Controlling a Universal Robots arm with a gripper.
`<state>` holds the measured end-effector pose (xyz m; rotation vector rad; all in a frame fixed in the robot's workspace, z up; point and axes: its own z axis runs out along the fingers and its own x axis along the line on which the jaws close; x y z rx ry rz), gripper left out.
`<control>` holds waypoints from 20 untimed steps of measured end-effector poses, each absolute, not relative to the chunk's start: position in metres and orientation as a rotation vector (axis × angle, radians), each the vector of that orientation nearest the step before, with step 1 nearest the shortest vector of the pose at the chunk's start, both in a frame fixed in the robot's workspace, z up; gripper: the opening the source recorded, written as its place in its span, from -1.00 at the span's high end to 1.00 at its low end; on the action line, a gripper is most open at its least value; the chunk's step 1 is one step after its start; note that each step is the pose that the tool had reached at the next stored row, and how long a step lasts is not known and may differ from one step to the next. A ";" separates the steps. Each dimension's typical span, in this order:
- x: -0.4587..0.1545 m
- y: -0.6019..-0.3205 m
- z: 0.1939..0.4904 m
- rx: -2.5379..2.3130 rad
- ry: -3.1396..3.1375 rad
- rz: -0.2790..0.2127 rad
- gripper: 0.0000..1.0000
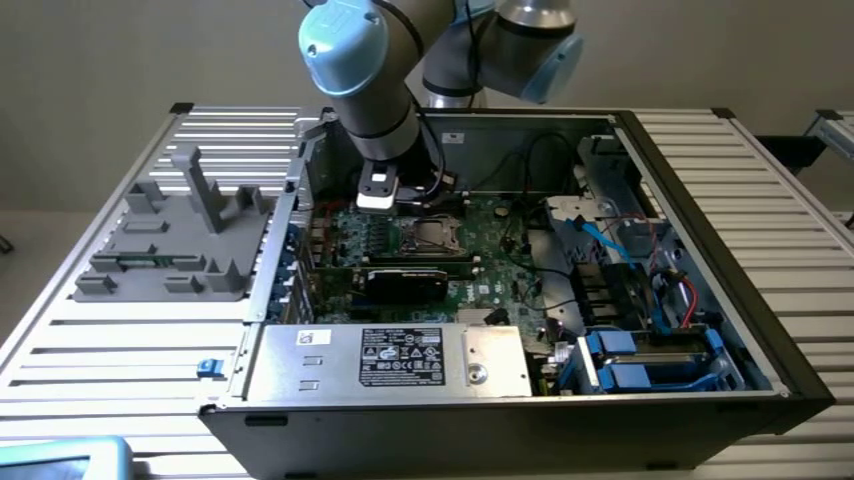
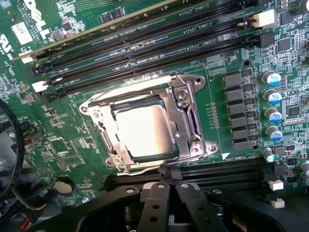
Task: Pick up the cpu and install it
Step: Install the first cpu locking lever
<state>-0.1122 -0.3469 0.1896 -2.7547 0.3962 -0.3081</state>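
Table: a slatted white work table [image 1: 120,340] carried the open computer case [image 1: 747,330], with a grey moulded fixture tray [image 1: 167,250] lying at the exterior view's left of the case.
Case: the case lay on its side with the panel off, its silver power supply box [image 1: 387,360] with a black label along the near edge and blue drive caddies [image 1: 627,365] at the near right.
Arm: the grey and pale blue robot arm [image 1: 367,80] reached down from the far side into the case, over the green motherboard [image 1: 501,255].
Motherboard: long black memory slots [image 2: 145,48] ran beside the metal socket frame [image 2: 190,121], and a row of capacitors [image 2: 271,104] stood close by on the board.
Gripper: the gripper [image 2: 166,176] sat just beside the socket frame, its black fingers [image 2: 157,203] drawn together with nothing between them.
Cpu: the cpu [image 2: 145,130] lay flat inside the socket frame, its silvery top plate catching the light, apart from the fingertips.
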 end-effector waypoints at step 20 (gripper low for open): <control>-0.102 -0.347 0.188 -2.755 0.396 -0.308 0.79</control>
